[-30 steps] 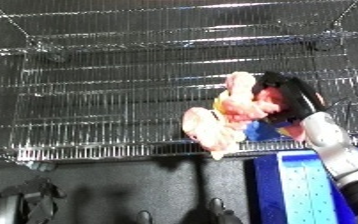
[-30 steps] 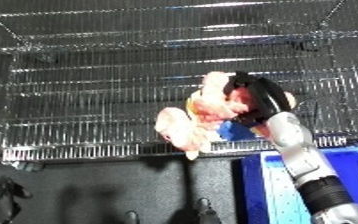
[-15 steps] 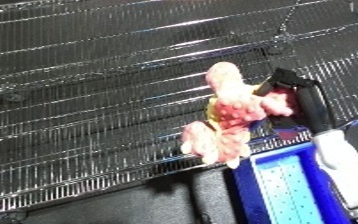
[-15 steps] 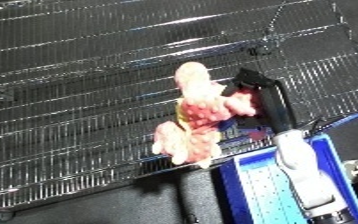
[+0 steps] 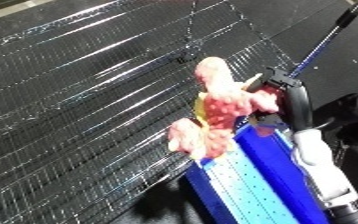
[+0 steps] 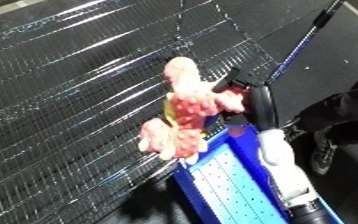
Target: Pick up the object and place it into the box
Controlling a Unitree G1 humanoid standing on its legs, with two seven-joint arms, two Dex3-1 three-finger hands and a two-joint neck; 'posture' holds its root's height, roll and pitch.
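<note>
A pink plush toy (image 5: 218, 111) with red and yellow patches hangs in the air, held by my right hand (image 5: 286, 100), whose black fingers are curled round its right side. The toy hovers over the far left corner of the blue bin (image 5: 264, 185), its lower end just above the bin's rim. My white right forearm (image 5: 322, 165) runs along the bin's right wall. My left hand shows in neither view.
A wire mesh shelf (image 5: 87, 100) fills the left and top of both views, tilted by the camera's lean. A thin pole (image 5: 322, 45) rises at the upper right. Dark floor lies below the shelf.
The camera has tilted and turned right. My right hand has carried the toy from above the wire shelf to above the blue bin's corner.
</note>
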